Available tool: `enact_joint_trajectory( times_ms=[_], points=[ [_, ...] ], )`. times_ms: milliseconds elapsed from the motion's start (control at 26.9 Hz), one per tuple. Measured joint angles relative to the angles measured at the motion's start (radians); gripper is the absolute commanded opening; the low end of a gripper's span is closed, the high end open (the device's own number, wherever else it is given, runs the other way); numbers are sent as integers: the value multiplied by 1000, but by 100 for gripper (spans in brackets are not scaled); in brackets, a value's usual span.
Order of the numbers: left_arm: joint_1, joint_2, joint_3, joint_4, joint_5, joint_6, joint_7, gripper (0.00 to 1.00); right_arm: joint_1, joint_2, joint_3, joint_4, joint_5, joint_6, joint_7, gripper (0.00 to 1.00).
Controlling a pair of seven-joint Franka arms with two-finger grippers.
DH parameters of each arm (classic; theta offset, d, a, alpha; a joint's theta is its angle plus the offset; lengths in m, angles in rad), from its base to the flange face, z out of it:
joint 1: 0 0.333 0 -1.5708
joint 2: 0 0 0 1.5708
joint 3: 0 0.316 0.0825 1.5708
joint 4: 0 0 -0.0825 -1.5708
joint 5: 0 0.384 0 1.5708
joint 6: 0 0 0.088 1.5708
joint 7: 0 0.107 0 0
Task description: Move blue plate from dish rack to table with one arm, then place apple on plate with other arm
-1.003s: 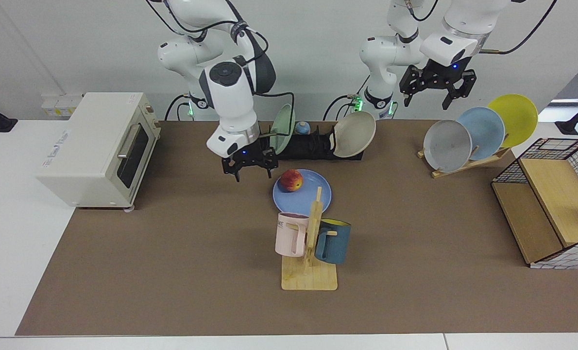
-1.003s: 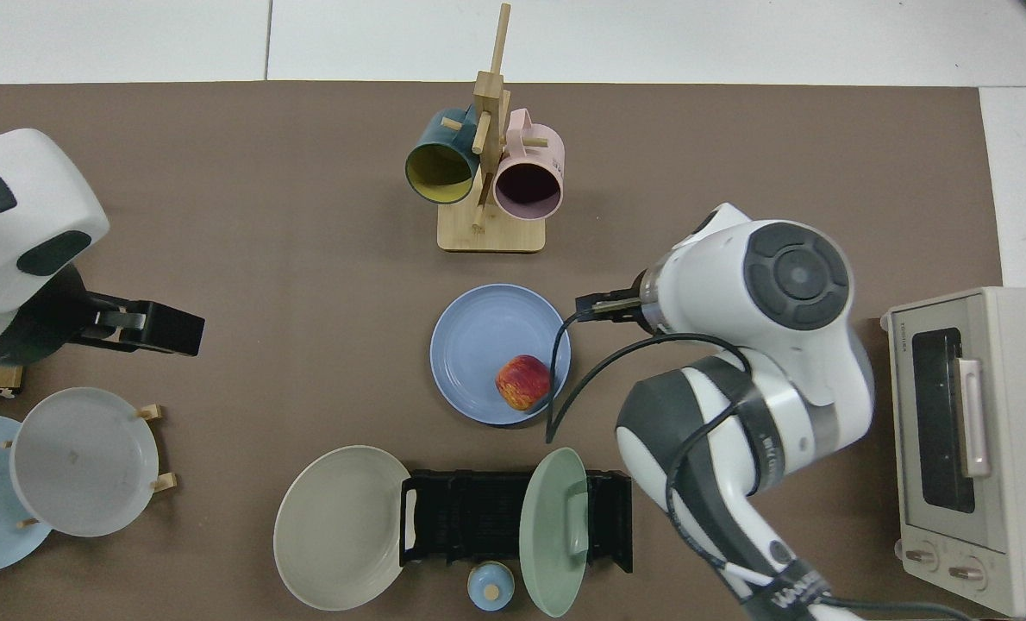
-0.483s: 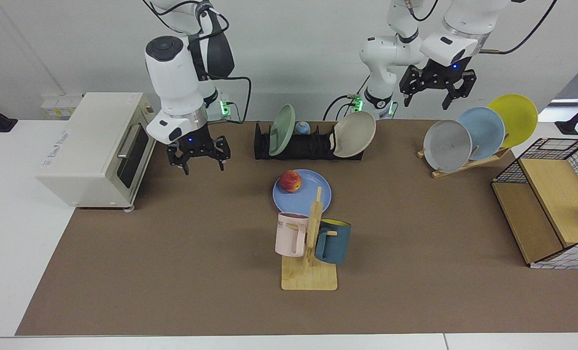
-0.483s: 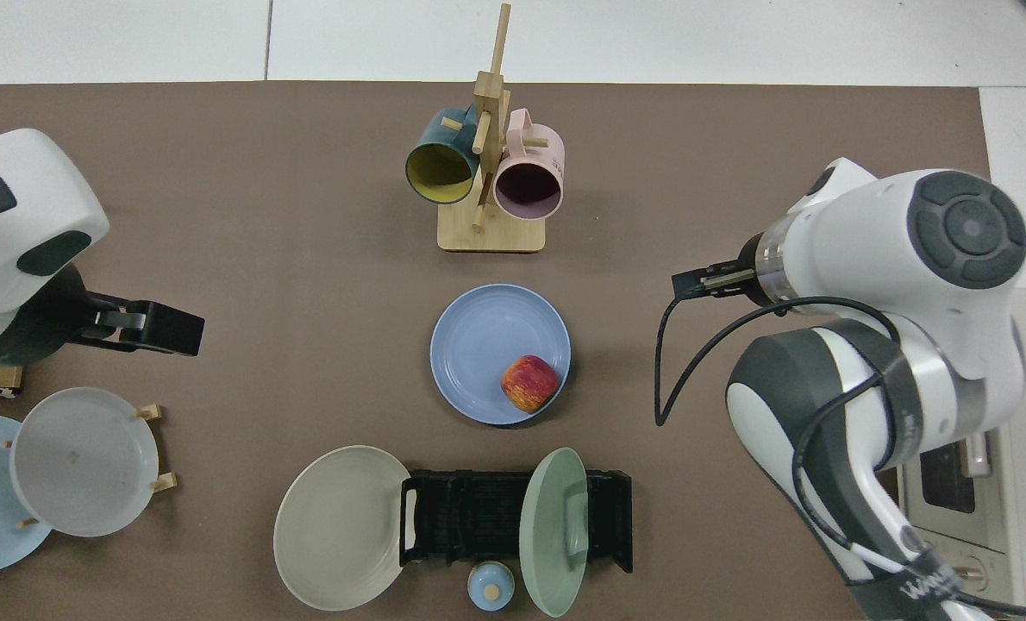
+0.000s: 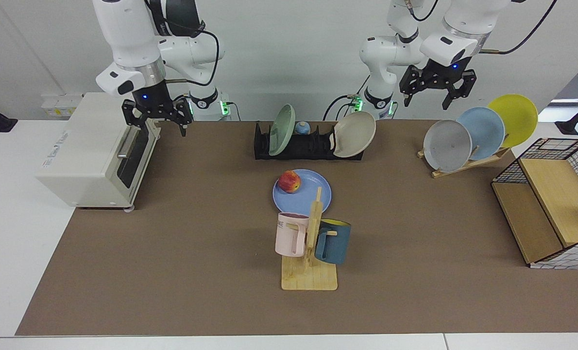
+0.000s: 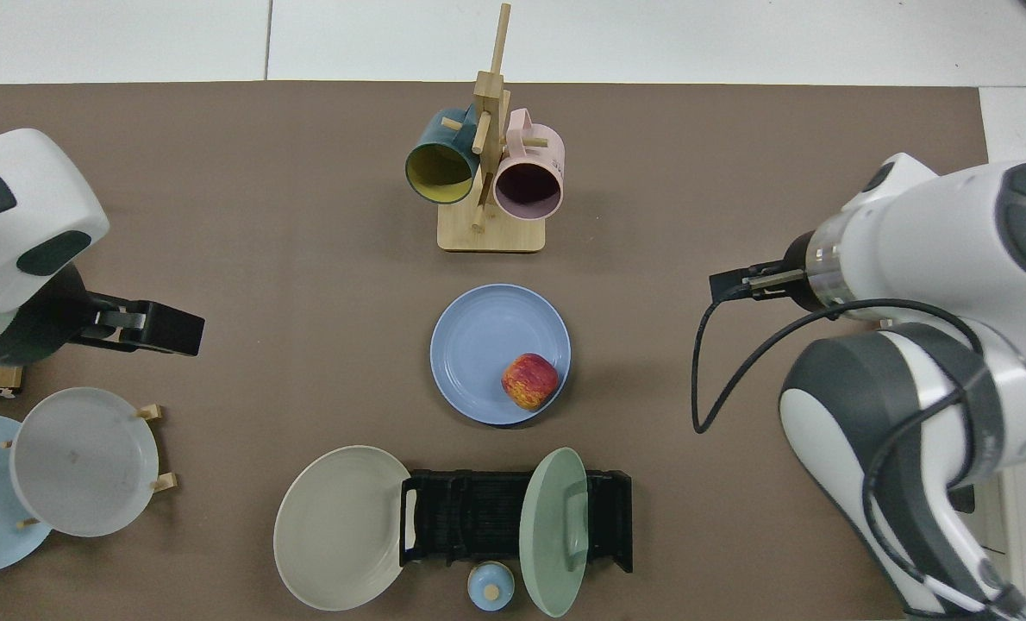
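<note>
The blue plate point(image 5: 309, 195) point(image 6: 477, 345) lies flat on the brown table point(image 5: 172, 253), just in front of the black dish rack point(image 5: 313, 147) point(image 6: 478, 517). A red and yellow apple point(image 5: 289, 181) point(image 6: 529, 380) rests on the plate near the rim on the rack's side. Nothing holds either one. My right gripper point(image 5: 156, 124) hangs open and empty, raised over the toaster oven's top edge and far from the plate. My left gripper point(image 5: 427, 101) waits open and empty, high above the wooden plate stand.
A cream toaster oven point(image 5: 94, 150) stands at the view's left. A mug tree point(image 5: 311, 243) with two mugs is just in front of the plate. The rack holds a green plate point(image 5: 281, 130) and a beige plate point(image 5: 354, 134). A wooden stand point(image 5: 468, 163) and a wire basket point(image 5: 546, 214) are at the right.
My right arm has drawn back from beside the plate, rising toward the toaster oven with its gripper open. The apple stays on the plate. The left arm has not moved.
</note>
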Motion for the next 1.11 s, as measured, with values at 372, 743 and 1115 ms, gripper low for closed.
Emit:
enact_joint_trajectory(
  times_ms=[372,743,1115],
  points=[
    [0,0,0,0,0,0,0,100,-100,-46,2,-7,0,-34,-7,100],
    [0,0,0,0,0,0,0,100,-106,-44,15,-8,3,-33,-11,100],
    [0,0,0,0,0,0,0,100,-106,-44,17,-19,57,-42,-11,100]
  ],
)
